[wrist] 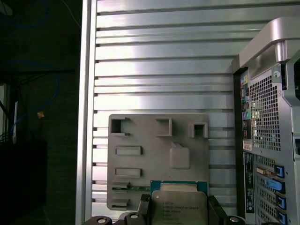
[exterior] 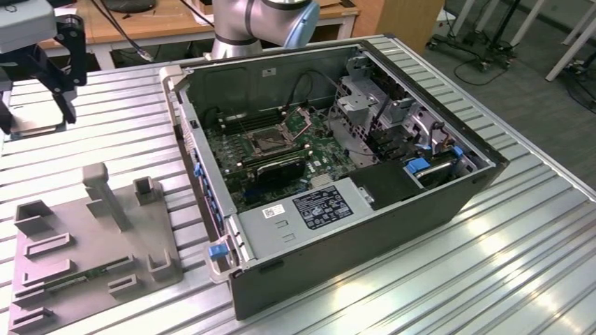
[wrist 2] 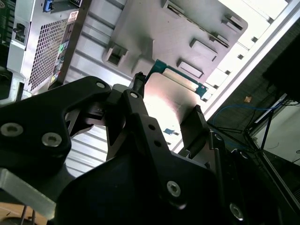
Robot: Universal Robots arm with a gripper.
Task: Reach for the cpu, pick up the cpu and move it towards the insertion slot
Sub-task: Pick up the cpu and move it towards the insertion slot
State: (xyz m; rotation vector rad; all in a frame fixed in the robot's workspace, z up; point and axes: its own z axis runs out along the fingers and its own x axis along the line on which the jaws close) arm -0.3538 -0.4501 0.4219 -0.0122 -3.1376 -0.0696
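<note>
The cpu [wrist: 178, 208], a square chip with a silvery top and green edge, sits between my gripper's [wrist: 178, 212] two black fingers [wrist: 143, 206], which are shut on its sides. In the second wrist view the chip [wrist 2: 171, 101] shows as a pale plate with a teal edge, clamped in the gripper [wrist 2: 168, 99]. In the exterior view my gripper [exterior: 35, 115] hangs above the ribbed table at that view's far left, well apart from the open computer case. The insertion slot [exterior: 265, 142], a dark square socket with a metal frame, lies on the motherboard inside the case.
The gray fixture plate [exterior: 88, 251] with raised blocks lies on the table near the exterior view's left, a green memory stick [exterior: 84, 274] in one groove. The plate [wrist: 159, 157] lies below the held chip. The case's wall [exterior: 191, 132] stands between gripper and socket.
</note>
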